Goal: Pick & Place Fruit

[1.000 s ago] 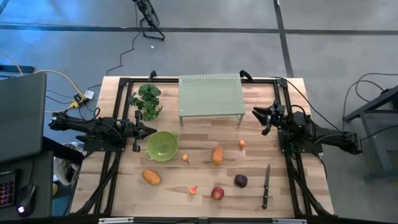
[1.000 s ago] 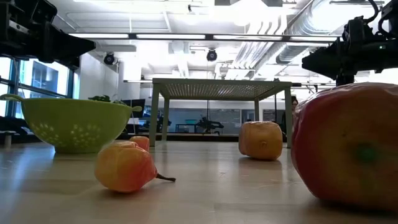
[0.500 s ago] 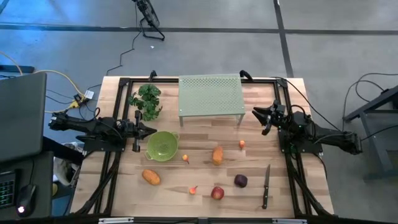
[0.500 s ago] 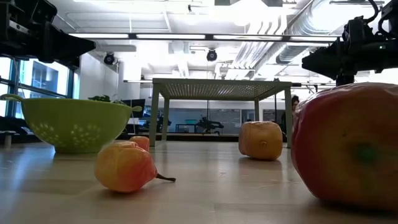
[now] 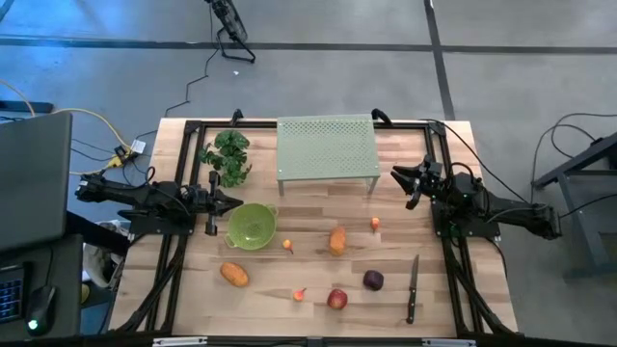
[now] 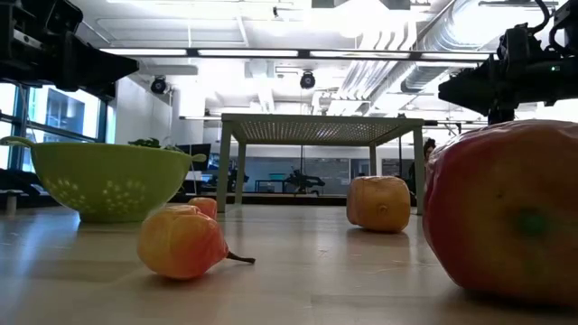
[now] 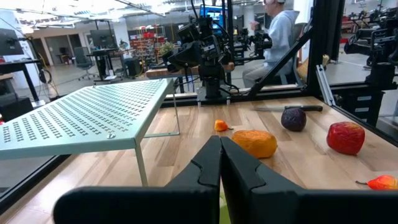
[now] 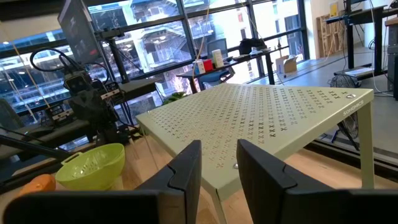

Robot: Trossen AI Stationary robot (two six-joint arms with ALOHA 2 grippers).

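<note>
Wooden slatted tabletop [image 5: 386,246] carries small, rounded fruit [image 5: 336,240], likely light, firm and roll-prone, best pinched across their middles; left fingers [image 7: 219,163] clenched empty, right fingers [image 8: 188,163] slightly parted, empty.

A pale green perforated metal stand [image 5: 327,146] stood at the table's [image 5: 453,299] far edge, a leafy green plant [image 5: 228,157] beside it. A green colander [image 5: 252,227] sat nearer, and a black-handled knife [image 5: 412,287] lay well apart.

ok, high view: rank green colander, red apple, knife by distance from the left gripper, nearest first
From the left gripper:
1. Green colander, right beside its fingers, left half of the table.
2. Red apple, near the front edge, about centre.
3. Knife, front right, farthest.
</note>
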